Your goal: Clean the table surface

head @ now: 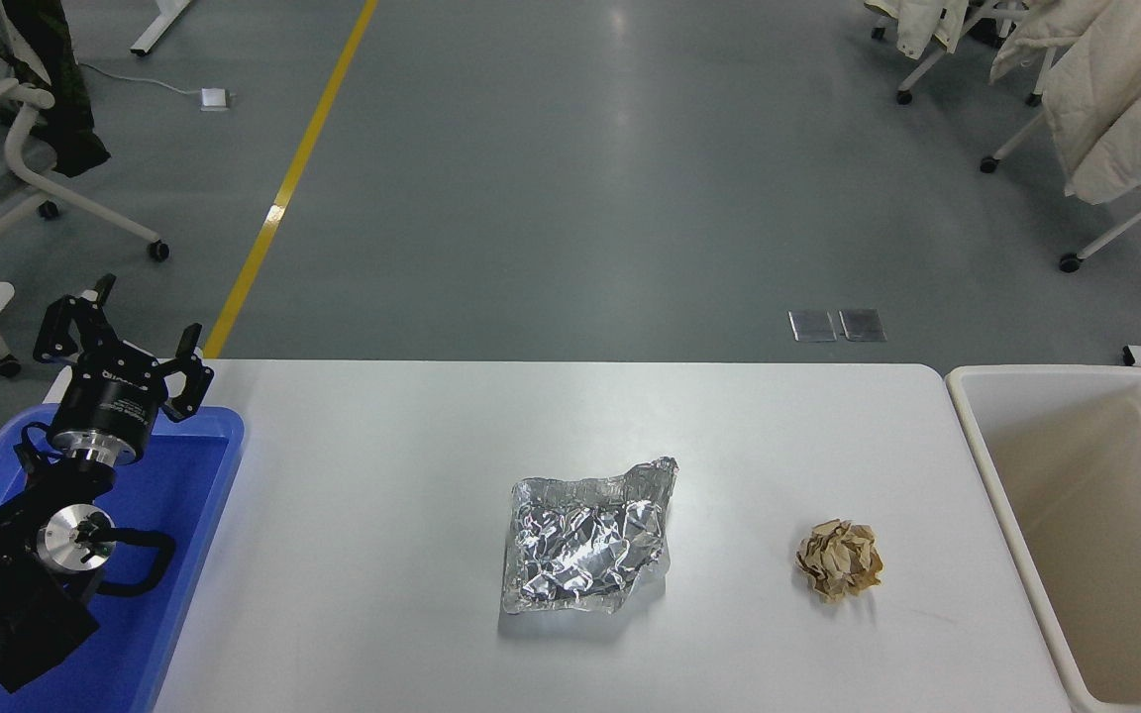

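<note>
- Two bits of litter left on the table surface (382,475): crumpled foil (585,540) mid-surface, brown paper ball (839,560) nearer the cream bin (1001,475) at right.
- Judged part-done at best; both need binning.
- Left hand (125,342) parked over blue tray (194,475), fingers spread, grasping nothing.
- Right hand out of view.
- Small print on left wrist, unreadable.

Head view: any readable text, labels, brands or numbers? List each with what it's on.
Small white print on the black body of the left gripper: too small and blurred to read.
Crumpled foil, brown paper ball, blue tray, cream bin and table surface: no text visible.
Floor: a yellow line only, no lettering.
So nothing can be read here.
</note>
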`<state>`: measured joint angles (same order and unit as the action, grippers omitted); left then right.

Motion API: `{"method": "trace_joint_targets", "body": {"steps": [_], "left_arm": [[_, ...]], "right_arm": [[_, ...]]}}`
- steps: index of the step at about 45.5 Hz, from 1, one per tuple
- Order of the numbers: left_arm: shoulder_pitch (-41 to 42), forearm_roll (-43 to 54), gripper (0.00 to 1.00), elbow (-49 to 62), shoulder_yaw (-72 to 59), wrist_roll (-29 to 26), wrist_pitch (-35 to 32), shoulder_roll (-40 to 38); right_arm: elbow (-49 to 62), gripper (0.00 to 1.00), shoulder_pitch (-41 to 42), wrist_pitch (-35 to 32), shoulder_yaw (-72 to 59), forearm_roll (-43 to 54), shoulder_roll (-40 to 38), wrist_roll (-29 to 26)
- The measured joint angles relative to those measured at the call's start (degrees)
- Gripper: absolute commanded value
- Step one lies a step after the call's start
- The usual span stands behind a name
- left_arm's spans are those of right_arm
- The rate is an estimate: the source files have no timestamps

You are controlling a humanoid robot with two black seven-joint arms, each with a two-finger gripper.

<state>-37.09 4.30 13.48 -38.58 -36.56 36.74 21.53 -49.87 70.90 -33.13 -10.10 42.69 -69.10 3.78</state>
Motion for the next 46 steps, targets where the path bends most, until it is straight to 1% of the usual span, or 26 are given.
{"method": "trace_joint_targets", "body": {"steps": [5, 14, 24, 29, 40, 46], "left_arm": [[0.00, 0.00, 1.00, 0.00, 0.00, 0.00, 0.00, 0.00], [0.04, 0.00, 1.00, 0.01, 0.00, 0.00, 0.00, 0.00], [0.05, 0.00, 1.00, 0.00, 0.00, 0.00, -0.06, 0.00], [0.06, 0.01, 1.00, 0.00, 0.00, 0.00, -0.08, 0.00], [0.08, 0.00, 1.00, 0.01, -0.02, 0.00, -0.09, 0.01], [0.08, 0.00, 1.00, 0.01, -0.02, 0.00, -0.09, 0.01]], "right_arm": [[7.83, 0.00, -5.07, 3.32, 0.16, -4.94, 4.48, 0.04], [21.40, 0.00, -13.06, 6.97, 0.33, -12.47, 12.58, 0.18], [33.45, 0.00, -19.49, 12.22, 0.68, -17.46, 20.73, 0.27], [36.53, 0.00, -22.05, 16.40, 1.08, -19.25, 23.55, 0.30], [39.92, 0.00, -27.11, 28.51, 2.13, -22.28, 30.47, 0.25], [40.60, 0.00, -28.73, 33.04, 2.83, -24.45, 33.21, 0.21]]}}
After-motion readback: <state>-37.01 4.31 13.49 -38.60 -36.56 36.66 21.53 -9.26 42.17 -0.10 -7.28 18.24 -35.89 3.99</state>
